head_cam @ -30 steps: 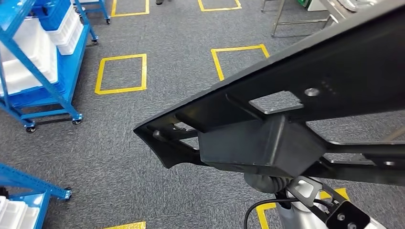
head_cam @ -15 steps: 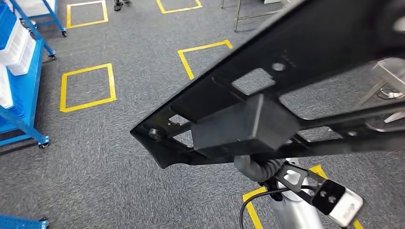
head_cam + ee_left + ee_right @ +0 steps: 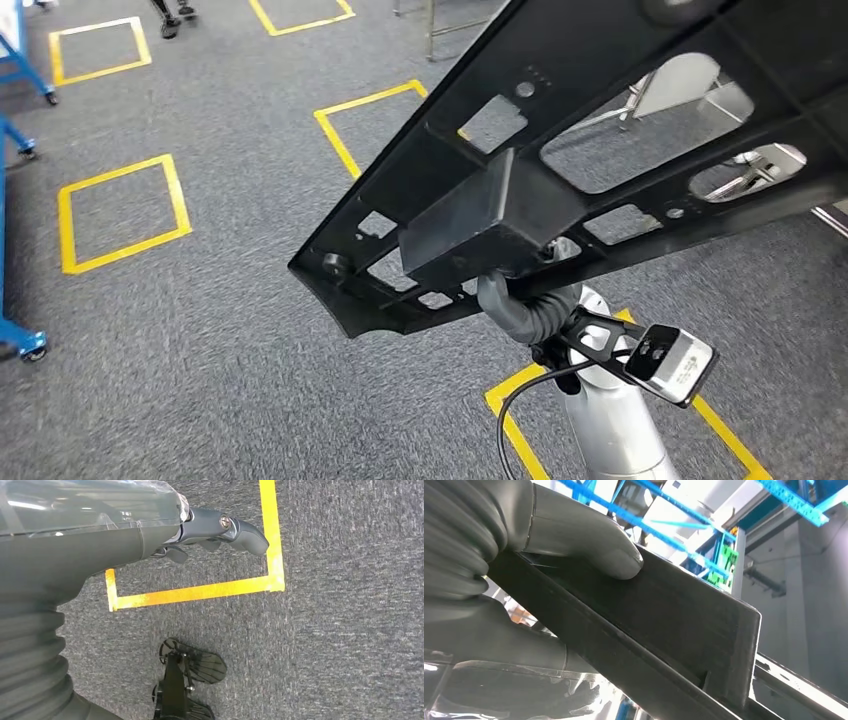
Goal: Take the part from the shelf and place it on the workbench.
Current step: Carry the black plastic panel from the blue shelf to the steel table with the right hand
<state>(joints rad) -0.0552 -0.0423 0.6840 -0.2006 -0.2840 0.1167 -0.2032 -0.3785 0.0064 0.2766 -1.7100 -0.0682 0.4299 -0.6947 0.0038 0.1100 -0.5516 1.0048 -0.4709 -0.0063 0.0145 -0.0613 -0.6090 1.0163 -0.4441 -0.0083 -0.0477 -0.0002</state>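
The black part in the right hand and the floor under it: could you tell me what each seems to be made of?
The black part looks like moulded plastic or coated metal, which one is unclear: matte black, with cut-out windows, ribs and a boxy block. The right hand grips that block. The floor looks like grey short-pile carpet, speckled and fibrous, marked with glossy yellow tape.

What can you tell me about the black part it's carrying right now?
The black part is a long, flat frame, matte and plastic-looking, with several rectangular cutouts, small round holes and a solid box-shaped block on its underside. It is held up in the air, slanting across the head view above the grey carpet, one tapered end pointing lower left. The right hand grips it from below, thumb pressed on the block's face. Its far end runs out of frame.
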